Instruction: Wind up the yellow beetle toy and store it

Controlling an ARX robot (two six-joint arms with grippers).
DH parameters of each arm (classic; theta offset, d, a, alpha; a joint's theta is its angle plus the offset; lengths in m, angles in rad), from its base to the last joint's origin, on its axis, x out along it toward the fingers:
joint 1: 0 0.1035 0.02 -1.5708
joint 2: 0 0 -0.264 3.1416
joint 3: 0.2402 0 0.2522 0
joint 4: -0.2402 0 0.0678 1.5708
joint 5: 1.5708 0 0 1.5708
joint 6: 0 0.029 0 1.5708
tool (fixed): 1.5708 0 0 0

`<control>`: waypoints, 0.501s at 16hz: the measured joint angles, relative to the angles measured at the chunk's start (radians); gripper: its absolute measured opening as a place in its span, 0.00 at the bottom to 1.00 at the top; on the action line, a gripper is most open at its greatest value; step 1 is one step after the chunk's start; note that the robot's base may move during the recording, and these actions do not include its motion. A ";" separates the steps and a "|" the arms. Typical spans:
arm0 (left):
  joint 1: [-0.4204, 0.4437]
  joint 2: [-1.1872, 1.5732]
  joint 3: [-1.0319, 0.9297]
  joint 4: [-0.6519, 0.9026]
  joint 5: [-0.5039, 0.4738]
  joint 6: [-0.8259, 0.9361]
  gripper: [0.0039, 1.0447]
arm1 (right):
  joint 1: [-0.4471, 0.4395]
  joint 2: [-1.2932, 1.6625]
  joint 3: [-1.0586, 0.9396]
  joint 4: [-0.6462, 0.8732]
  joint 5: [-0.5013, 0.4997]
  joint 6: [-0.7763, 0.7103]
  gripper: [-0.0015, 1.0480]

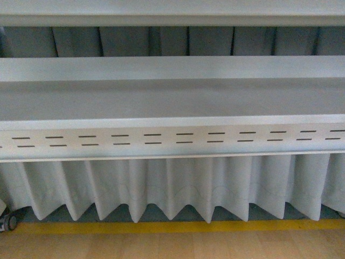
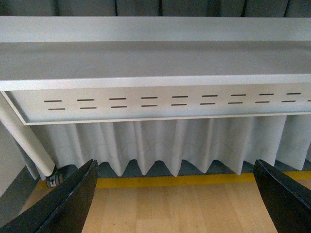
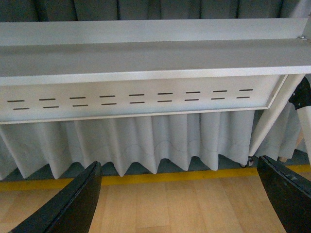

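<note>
Left pincer (image 2: 175,165) agape, right pincer (image 3: 179,161) agape, both partly cropped, shelf (image 1: 172,102) ahead

We find the left gripper (image 2: 175,165) only as two dark fingers (image 2: 73,199), set wide apart, both cut off by the edge of the left wrist view. The right gripper (image 3: 180,162) is cropped likewise in the right wrist view. The shelf rack (image 1: 172,137) runs past both sides of the front view, and its slotted front hides the top of the curtain (image 1: 172,183). A small dark item (image 1: 6,221) at the front view's lower left edge, possibly a caster, is cut off.
</note>
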 joint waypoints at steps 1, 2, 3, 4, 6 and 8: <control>0.000 0.000 0.000 0.000 0.000 0.000 0.94 | 0.000 0.000 0.000 0.000 0.000 0.000 0.94; 0.000 0.000 0.000 0.000 0.000 0.000 0.94 | 0.000 0.000 0.000 0.000 0.000 0.000 0.94; 0.000 0.000 0.000 0.000 0.000 0.000 0.94 | 0.000 0.000 0.000 0.000 0.000 0.000 0.94; 0.000 0.000 0.000 0.000 0.000 0.000 0.94 | 0.000 0.000 0.000 0.000 0.000 0.000 0.94; 0.000 0.000 0.000 0.000 0.000 0.000 0.94 | 0.000 0.000 0.000 0.000 0.000 0.000 0.94; 0.000 0.000 0.000 0.000 0.000 0.000 0.94 | 0.000 0.000 0.000 0.000 0.000 0.000 0.94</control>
